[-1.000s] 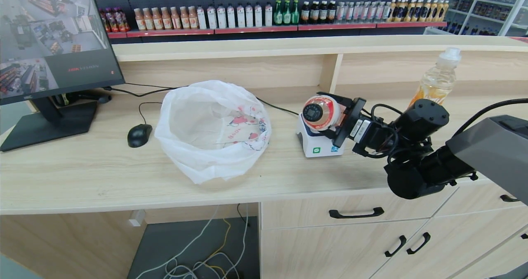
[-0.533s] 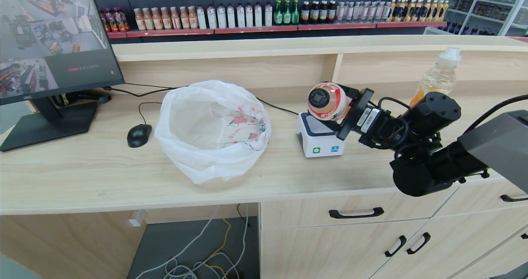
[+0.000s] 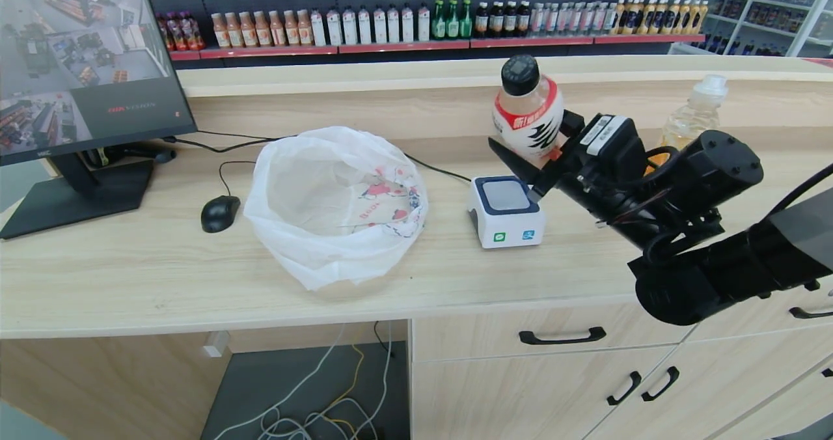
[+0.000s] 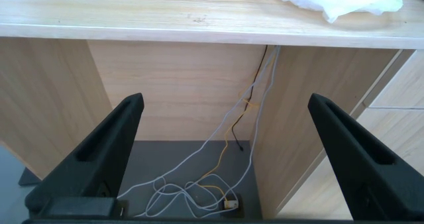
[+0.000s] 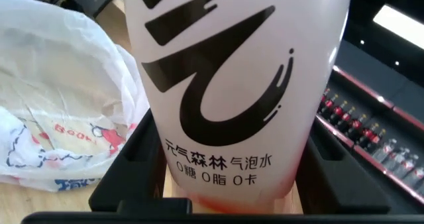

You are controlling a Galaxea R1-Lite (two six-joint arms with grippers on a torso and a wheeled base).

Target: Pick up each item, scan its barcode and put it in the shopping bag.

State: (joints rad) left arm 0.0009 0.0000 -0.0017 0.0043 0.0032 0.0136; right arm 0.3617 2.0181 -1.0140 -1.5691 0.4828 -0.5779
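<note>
The right gripper [image 3: 543,142] pinches a drink bottle [image 3: 527,111] by its lower body, one dark finger [image 3: 514,159] on the near side and the other behind it, so the bottle stands upright between them, black cap at the top and its white label with a red band and black strokes facing forward. In the right wrist view the same bottle [image 5: 232,85] rises straight out of the right gripper [image 5: 232,184], its sides pressed by the black fingers [image 5: 132,164] on either flank. The bottle hangs in the air, above and a little behind the small white barcode scanner [image 3: 504,212], touching neither it nor the wooden counter [image 3: 163,271]. The white shopping bag [image 3: 335,202] sits on the counter just to the robot's left of the scanner, its mouth open upward; the right wrist view has it [image 5: 59,118] beside and below the bottle. A second bottle [image 3: 693,118] of amber drink with a white cap stands on the counter behind the right arm. A black mouse [image 3: 219,213] and a monitor [image 3: 78,56] lie farther left. The left gripper [image 4: 228,158] is spread wide and holds nothing, low in front of the counter's edge [image 4: 132,15], facing the recess where loose cables [image 4: 218,177] hang.
</note>
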